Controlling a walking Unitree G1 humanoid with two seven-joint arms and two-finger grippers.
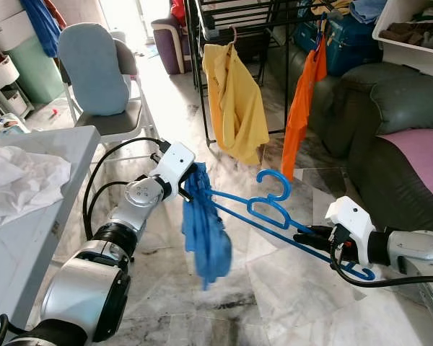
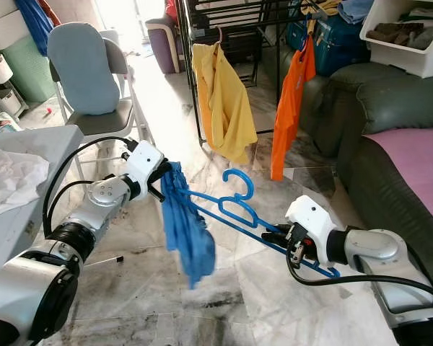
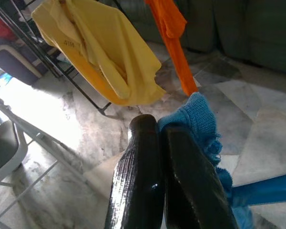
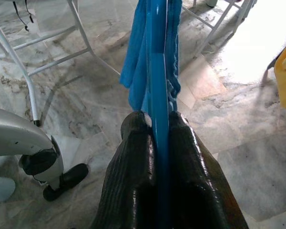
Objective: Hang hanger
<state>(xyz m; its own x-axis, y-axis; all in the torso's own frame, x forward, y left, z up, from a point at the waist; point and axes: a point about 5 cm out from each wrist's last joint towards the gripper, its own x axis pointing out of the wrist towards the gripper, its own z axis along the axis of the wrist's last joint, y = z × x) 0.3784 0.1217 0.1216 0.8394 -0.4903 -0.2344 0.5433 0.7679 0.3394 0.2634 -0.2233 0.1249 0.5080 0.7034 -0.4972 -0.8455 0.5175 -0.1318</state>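
Right pincer (image 4: pixel 155 129) clamped one end of the blue hanger (image 1: pixel 274 213), held low above the marble floor (image 1: pixel 274 288). Left pincer (image 3: pixel 159 131) gripped the blue garment (image 1: pixel 206 231) draped over the hanger's opposite end. Drying rack (image 1: pixel 238 21) stood well behind.

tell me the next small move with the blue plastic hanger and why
Probably the left gripper should draw the blue knit garment further along the blue plastic hanger. The garment bunches at one end, the right gripper clamps the other, and the black drying rack stands well ahead.
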